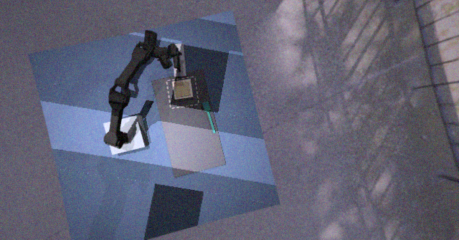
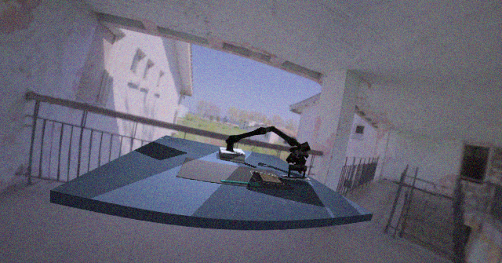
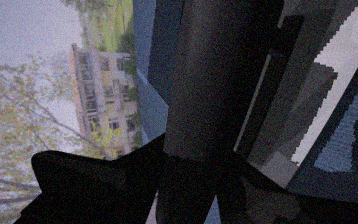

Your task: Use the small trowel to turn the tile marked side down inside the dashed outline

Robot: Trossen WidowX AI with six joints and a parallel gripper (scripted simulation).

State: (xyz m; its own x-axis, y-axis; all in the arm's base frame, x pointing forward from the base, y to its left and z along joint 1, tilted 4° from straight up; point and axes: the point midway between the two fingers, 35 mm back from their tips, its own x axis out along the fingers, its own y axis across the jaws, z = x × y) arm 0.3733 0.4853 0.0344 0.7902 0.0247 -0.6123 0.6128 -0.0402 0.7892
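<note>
The tile [image 1: 183,89] [image 2: 270,177] shows a tan square face with a pale border. It lies inside the dashed outline [image 1: 168,89], nearer its top edge in the top view. The outline is on the grey mat [image 1: 193,150] [image 2: 204,170]. My gripper [image 1: 178,69] [image 2: 297,173] [image 3: 192,138] is low beside the tile, on the side away from the mat's long free part. It is shut on the dark handle of the trowel [image 3: 205,80]. The trowel's blade is too dark and small to make out, and I cannot tell whether it touches the tile.
A thin teal implement [image 1: 211,121] [image 2: 234,182] lies along the mat's edge near the tile. A pale strip [image 1: 181,59] lies beneath the gripper. The white arm base [image 1: 141,145] [image 2: 231,154] stands on the blue table [image 1: 247,154] [image 2: 157,200]. Dark shadow patches cross the table.
</note>
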